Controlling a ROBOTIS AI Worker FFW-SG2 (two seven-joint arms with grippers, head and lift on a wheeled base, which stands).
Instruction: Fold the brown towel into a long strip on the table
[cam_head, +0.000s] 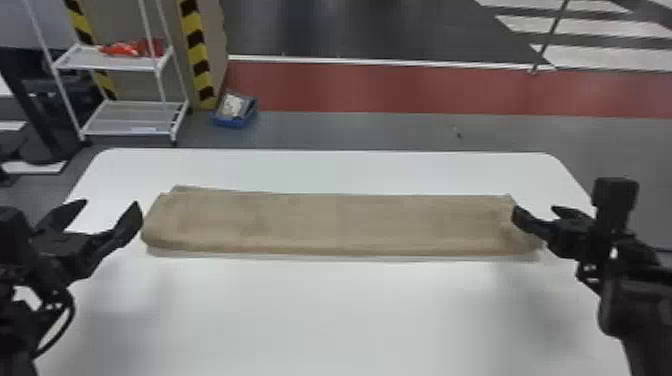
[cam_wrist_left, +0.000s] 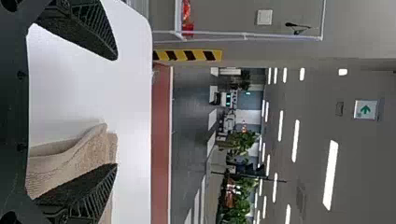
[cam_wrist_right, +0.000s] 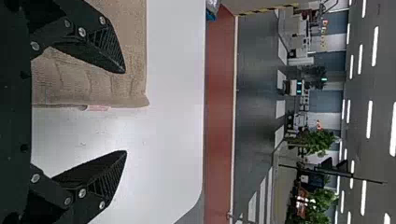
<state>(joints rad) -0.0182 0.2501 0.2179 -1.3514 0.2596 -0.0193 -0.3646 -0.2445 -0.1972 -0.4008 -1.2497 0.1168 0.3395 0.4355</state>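
Towel (cam_head: 340, 222) lies lengthwise between left tool (cam_head: 112, 203) and right tool (cam_head: 534, 212), near both; each released, fingers spread.

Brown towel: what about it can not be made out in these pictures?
- Head view: towel, right end partly behind the right tool.
- Head view: inner layers, under the top one.
- Left wrist view: parts behind the left tool, or beyond the edge.
- Right wrist view: pink strip, too small to identify.

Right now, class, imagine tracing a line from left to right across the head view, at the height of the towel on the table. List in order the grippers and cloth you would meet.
Left gripper → brown towel, lying in a long strip → right gripper
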